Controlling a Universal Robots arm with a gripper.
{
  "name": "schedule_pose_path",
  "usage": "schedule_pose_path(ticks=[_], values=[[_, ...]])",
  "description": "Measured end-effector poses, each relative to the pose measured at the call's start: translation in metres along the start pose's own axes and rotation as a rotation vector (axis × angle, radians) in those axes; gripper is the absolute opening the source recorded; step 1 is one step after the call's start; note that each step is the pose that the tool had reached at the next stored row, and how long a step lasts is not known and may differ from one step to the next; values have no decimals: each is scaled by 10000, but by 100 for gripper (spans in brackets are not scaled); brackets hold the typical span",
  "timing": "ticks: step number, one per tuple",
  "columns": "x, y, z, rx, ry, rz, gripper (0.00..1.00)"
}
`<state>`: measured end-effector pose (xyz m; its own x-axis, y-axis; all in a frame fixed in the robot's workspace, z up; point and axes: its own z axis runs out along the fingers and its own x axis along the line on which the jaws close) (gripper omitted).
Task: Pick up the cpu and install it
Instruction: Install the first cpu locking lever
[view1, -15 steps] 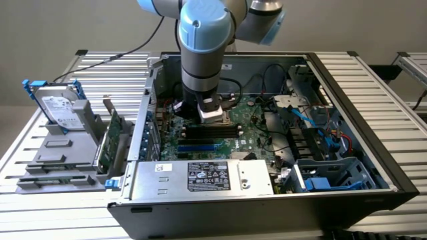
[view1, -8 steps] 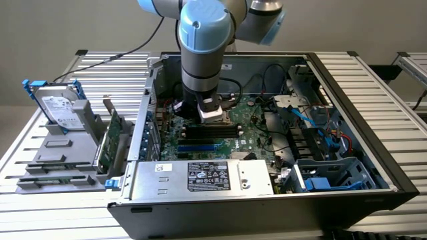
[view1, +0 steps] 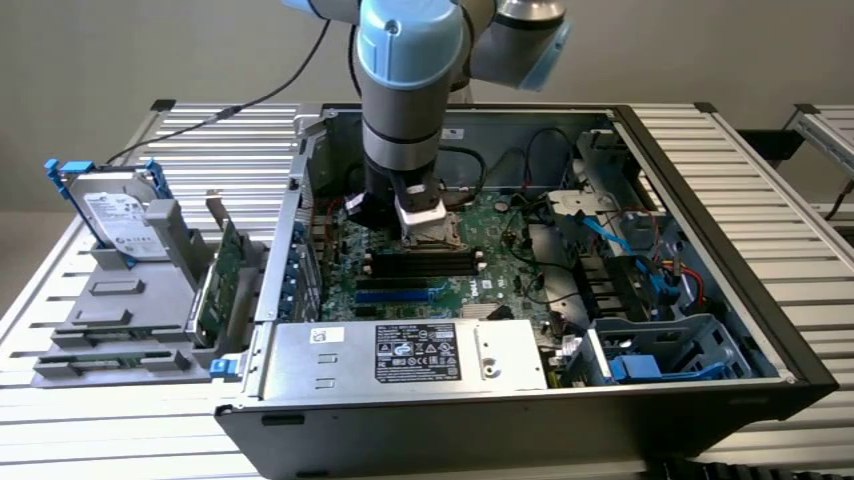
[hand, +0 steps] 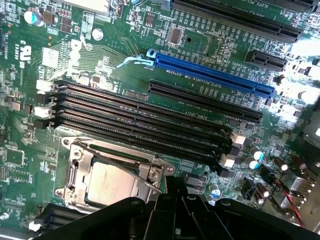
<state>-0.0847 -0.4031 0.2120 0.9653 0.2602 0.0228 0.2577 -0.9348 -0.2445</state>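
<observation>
The cpu (hand: 109, 183), a small square chip with a dull silver top, lies inside the metal frame of its socket (hand: 75, 165) on the green motherboard (hand: 100, 55). A thin lever wire crosses the frame beside the chip. My gripper (view1: 424, 226) hangs low inside the open computer case, right over the socket (view1: 438, 238). In the wrist view its black body (hand: 175, 212) covers the near edge of the socket and part of the chip.
Long black memory slots (hand: 145, 117) and a blue expansion slot (hand: 215, 75) run beside the socket. The case walls (view1: 694, 200) ring the board. The power supply (view1: 400, 355) sits in front, cables (view1: 627, 240) and a drive cage (view1: 667, 345) on the exterior view's right, and a hard drive (view1: 118, 215) outside on its left.
</observation>
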Motion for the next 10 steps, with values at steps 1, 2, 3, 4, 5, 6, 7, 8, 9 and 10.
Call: schedule_pose_path(ticks=[1,2,3,4,5,6,7,8,9,10], values=[[1,-9,-33,1,0,0,11],[2,-18,-64,0,0,0,11],[3,-26,-94,1,0,1,11],[3,-34,-125,1,0,1,11],[4,-44,-166,1,0,1,11],[5,-54,-208,0,-1,1,11],[6,-65,-248,0,-1,2,11],[7,-73,-283,1,-2,2,11],[10,-82,-318,3,-9,2,11],[14,-90,-355,7,-18,5,11]])
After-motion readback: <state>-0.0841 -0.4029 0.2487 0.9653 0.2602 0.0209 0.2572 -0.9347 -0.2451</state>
